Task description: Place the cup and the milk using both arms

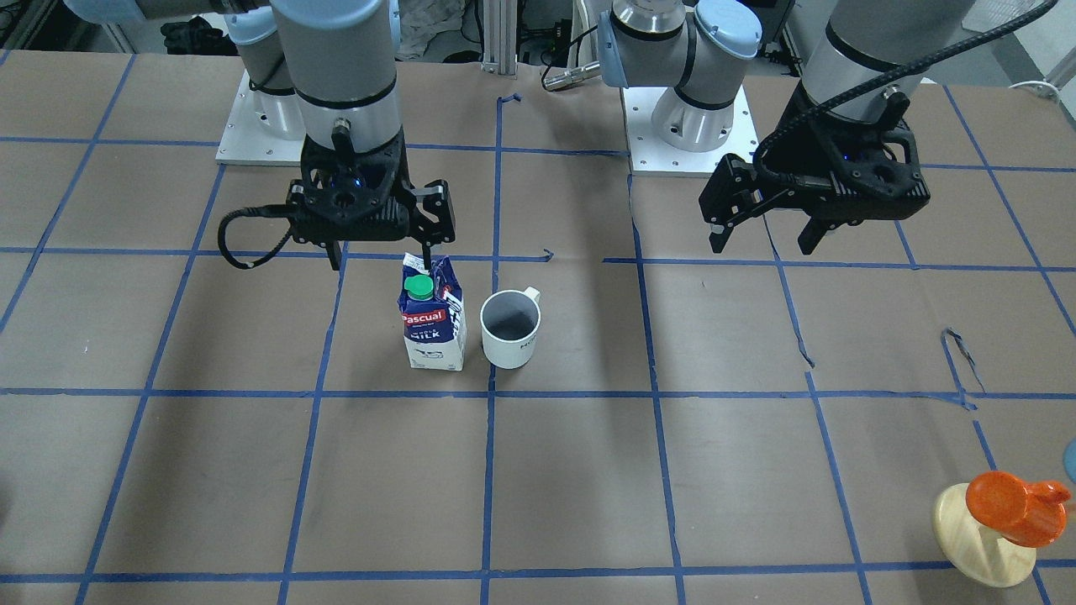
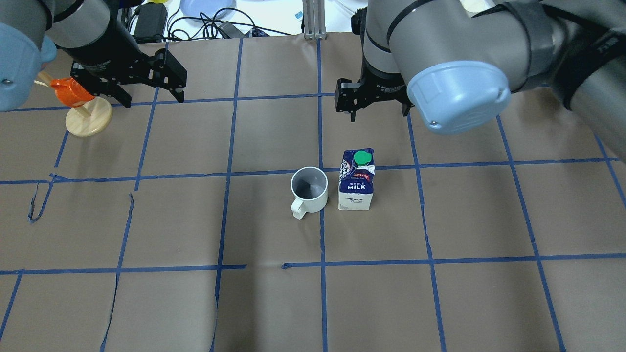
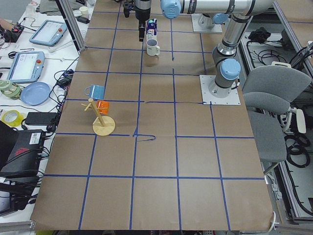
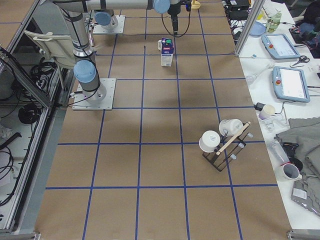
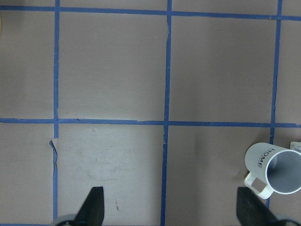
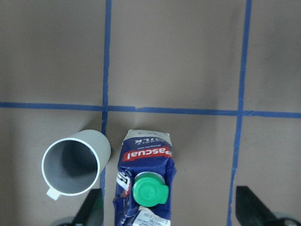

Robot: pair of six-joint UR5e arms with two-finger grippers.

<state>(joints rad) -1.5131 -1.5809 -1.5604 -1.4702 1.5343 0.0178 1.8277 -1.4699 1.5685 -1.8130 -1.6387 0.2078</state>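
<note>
The milk stands upright on the brown paper-covered table, green cap on top. The white cup stands upright right beside it, apart by a small gap. In the overhead view the cup is left of the milk. My right gripper is open and empty, hovering above the milk; its wrist view looks down on the milk and cup. My left gripper is open and empty, raised well to the side of the cup, which shows at the corner of its wrist view.
An orange cup on a pale wooden disc stand sits out beyond my left gripper, near the table's far edge. The two arm bases are bolted to the table. A black rack with white mugs stands far off at the right end.
</note>
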